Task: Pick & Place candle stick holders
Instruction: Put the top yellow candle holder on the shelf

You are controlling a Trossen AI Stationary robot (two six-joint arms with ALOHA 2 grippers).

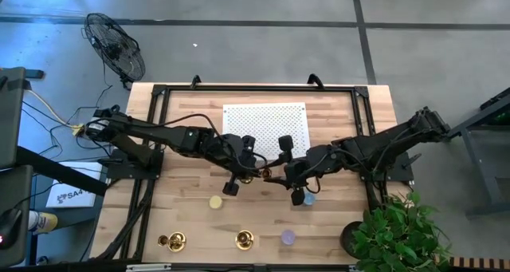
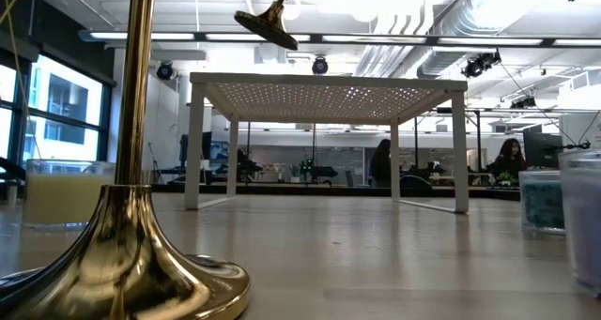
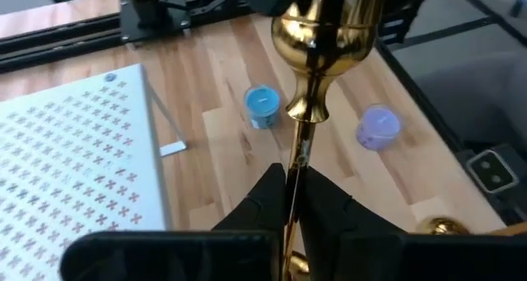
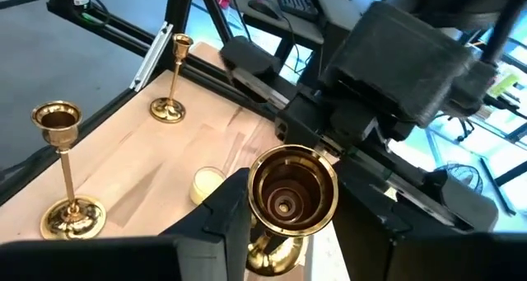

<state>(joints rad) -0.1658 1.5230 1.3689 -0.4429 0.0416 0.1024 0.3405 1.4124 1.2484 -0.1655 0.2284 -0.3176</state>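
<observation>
One gold candle stick holder [image 1: 265, 175] hangs above the table's middle, between my two grippers. My left gripper [image 3: 294, 190] is shut on its thin stem. My right gripper [image 4: 288, 223] is opening around its cup. Its flared base [image 2: 268, 24] shows high up in the low view. Two more candle stick holders [image 1: 171, 241] [image 1: 245, 240] stand upright on their round bases near the table's near edge. In the right wrist view they show again [image 4: 66, 174] [image 4: 173, 75]. My left gripper pinches the thin stem [image 3: 300, 153] between its two fingers [image 3: 263, 200], coming from the table's left and slanting down. The stem runs out past the fingertips to the cup [image 3: 321, 34]. The holder is clear of the table. My right gripper has the cup [image 4: 290, 186] between its two fingers [image 4: 224, 219], coming from the table's right, nearly level. The cup's open mouth faces back toward the wrist. The holder lies tilted between the two grippers, off the table.
A white perforated rack [image 1: 264, 128] stands on legs at the table's far middle. Short round candles in glass holders stand on the wood: yellow [image 1: 215, 202], blue [image 1: 309, 198], purple [image 1: 288, 238]. A potted plant [image 1: 394, 232] stands at the near right corner.
</observation>
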